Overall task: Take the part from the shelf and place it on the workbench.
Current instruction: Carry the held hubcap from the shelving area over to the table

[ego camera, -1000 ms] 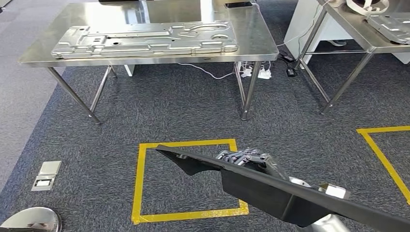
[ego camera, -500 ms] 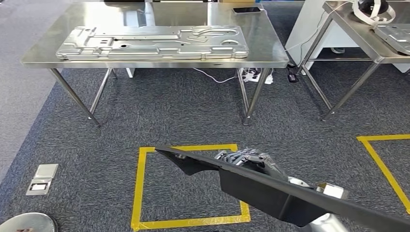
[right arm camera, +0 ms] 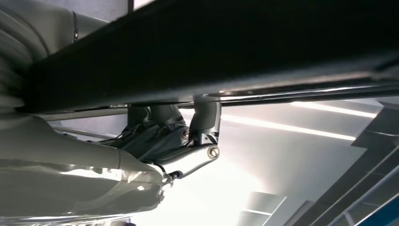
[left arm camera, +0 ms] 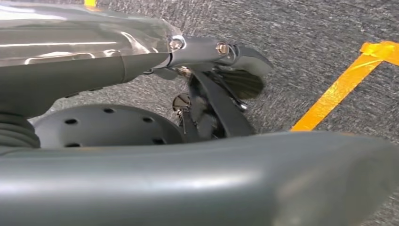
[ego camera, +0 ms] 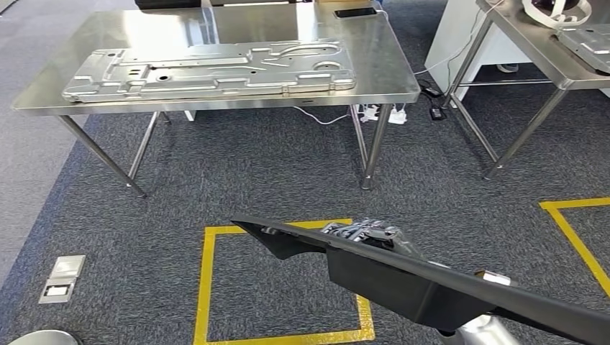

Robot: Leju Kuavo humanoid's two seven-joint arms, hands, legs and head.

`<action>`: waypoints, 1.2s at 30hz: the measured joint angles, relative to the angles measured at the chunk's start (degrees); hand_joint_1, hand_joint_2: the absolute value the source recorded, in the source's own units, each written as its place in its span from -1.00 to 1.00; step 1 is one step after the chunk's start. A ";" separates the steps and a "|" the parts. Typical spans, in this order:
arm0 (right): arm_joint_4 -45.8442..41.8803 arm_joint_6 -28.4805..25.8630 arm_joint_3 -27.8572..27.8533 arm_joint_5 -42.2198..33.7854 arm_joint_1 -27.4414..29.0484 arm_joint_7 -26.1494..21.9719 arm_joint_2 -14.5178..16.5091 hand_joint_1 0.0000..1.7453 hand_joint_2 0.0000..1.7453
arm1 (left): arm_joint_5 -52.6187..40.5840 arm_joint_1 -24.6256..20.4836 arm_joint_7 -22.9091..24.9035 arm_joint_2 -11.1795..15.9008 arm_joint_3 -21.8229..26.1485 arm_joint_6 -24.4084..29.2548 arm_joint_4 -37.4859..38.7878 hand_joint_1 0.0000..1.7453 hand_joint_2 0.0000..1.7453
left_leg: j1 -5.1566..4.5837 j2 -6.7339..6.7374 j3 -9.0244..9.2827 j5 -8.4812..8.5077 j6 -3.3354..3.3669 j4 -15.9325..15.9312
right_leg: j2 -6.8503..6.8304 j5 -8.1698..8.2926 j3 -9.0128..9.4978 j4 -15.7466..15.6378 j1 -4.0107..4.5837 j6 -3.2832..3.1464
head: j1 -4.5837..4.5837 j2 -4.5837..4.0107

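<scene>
A long black part (ego camera: 403, 277) with a pointed end crosses the lower head view, slanting from the middle down to the right edge. My right hand (ego camera: 365, 233) grips it near its upper edge, with fingers curled over the top. In the right wrist view the fingers (right arm camera: 203, 123) press up against the part's dark underside (right arm camera: 226, 52). The steel workbench (ego camera: 392, 68) stands ahead across the carpet, with a large stamped metal panel (ego camera: 208, 68) lying on it. My left hand (left arm camera: 214, 106) hangs over the carpet with its dark fingers loose and holds nothing.
A yellow taped square (ego camera: 208, 287) marks the carpet just under the part. A second steel table (ego camera: 539, 54) stands at the right with another panel on it. A phone (ego camera: 354, 12) lies on the workbench's far edge. Cables (ego camera: 378, 111) lie beneath it. A floor outlet (ego camera: 61, 277) sits at the left.
The whole picture has shifted, so the camera has moved; the workbench and the yellow square sit slightly differently in view. My right hand still holds the black part the same way.
</scene>
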 joint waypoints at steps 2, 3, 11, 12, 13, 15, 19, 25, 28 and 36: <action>0.00 0.00 0.00 0.02 -0.03 -0.05 0.02 1.00 1.00 | -0.02 0.01 -0.01 0.04 0.01 0.01 0.00 -1.00 -1.00 | -0.34 -0.14 1.13 5.21 0.83 -5.53 | 0.11 -0.98 1.49 -0.07 0.06 0.09 | 0.01 0.00; 0.00 0.00 0.00 0.05 -0.07 -0.10 0.04 1.00 1.00 | -0.05 -0.02 -0.03 0.10 0.01 0.02 0.00 -1.00 -1.00 | -0.63 -0.24 1.89 7.07 1.37 -8.16 | 0.15 -1.40 2.02 -0.13 0.08 0.26 | 0.02 0.00; -0.39 -0.02 0.18 0.32 -0.28 -0.34 0.17 1.00 1.00 | -0.27 -0.14 -0.34 0.19 0.02 0.19 0.00 -1.00 -1.00 | -0.50 -0.24 5.70 6.29 3.16 -14.69 | -0.12 -4.66 -0.13 4.81 0.07 2.23 | 0.16 0.00; -0.40 -0.05 0.20 0.38 -0.19 -0.36 0.15 1.00 1.00 | -0.46 -0.14 -0.34 0.12 0.02 0.29 0.00 -1.00 -1.00 | -0.45 -0.23 6.14 5.97 3.27 -14.78 | -0.11 -5.86 -2.48 8.56 0.01 2.37 | 0.19 0.00; -0.39 -0.09 0.21 0.44 0.05 -0.42 0.11 1.00 1.00 | -0.68 -0.12 -0.32 0.03 0.02 0.42 0.00 -1.00 -1.00 | -0.41 -0.23 6.58 5.59 3.26 -14.78 | -0.12 -6.56 -4.85 11.95 -0.05 2.55 | 0.19 0.00; -0.39 -0.15 0.16 0.50 0.65 -0.62 0.01 1.00 1.00 | -1.03 -0.03 -0.30 -0.10 0.02 0.67 0.00 -1.00 -1.00 | -0.26 -0.24 7.75 4.67 2.95 -14.78 | -0.14 -4.71 -7.26 13.69 -0.12 2.92 | 0.20 0.00; -0.27 -0.08 0.05 0.51 0.95 -1.14 -0.16 1.00 1.00 | -1.06 -0.16 -0.46 -0.25 0.02 0.82 0.00 -1.00 -1.00 | -0.05 -0.25 10.27 2.55 1.60 -14.64 | -0.38 3.47 -3.84 2.32 -0.06 2.98 | 0.22 0.01; -0.05 0.03 0.16 0.60 -0.08 -0.80 0.18 1.00 1.00 | -0.89 -0.58 -0.68 -0.25 0.03 0.61 0.00 -1.00 -1.00 | -0.09 -0.18 9.51 0.40 0.22 -12.22 | -0.18 1.94 -2.64 0.44 -0.25 0.63 | 0.16 0.00; 0.29 0.08 0.38 0.54 -1.26 -0.12 0.72 1.00 1.00 | -0.78 -0.55 -0.62 -0.25 0.12 0.49 0.00 -1.00 -1.00 | 0.03 -0.19 2.97 -3.19 -0.25 -1.37 | -0.26 1.06 -1.77 0.41 -0.25 0.10 | 0.10 0.00; 1.42 0.62 0.96 -0.23 -3.34 0.66 1.11 1.00 1.00 | -0.74 -0.35 -0.59 -0.15 0.92 0.42 0.00 -1.00 -1.00 | -1.07 -0.45 3.25 6.71 2.11 -11.24 | 0.13 -1.87 1.85 0.08 -0.04 1.08 | 0.14 0.01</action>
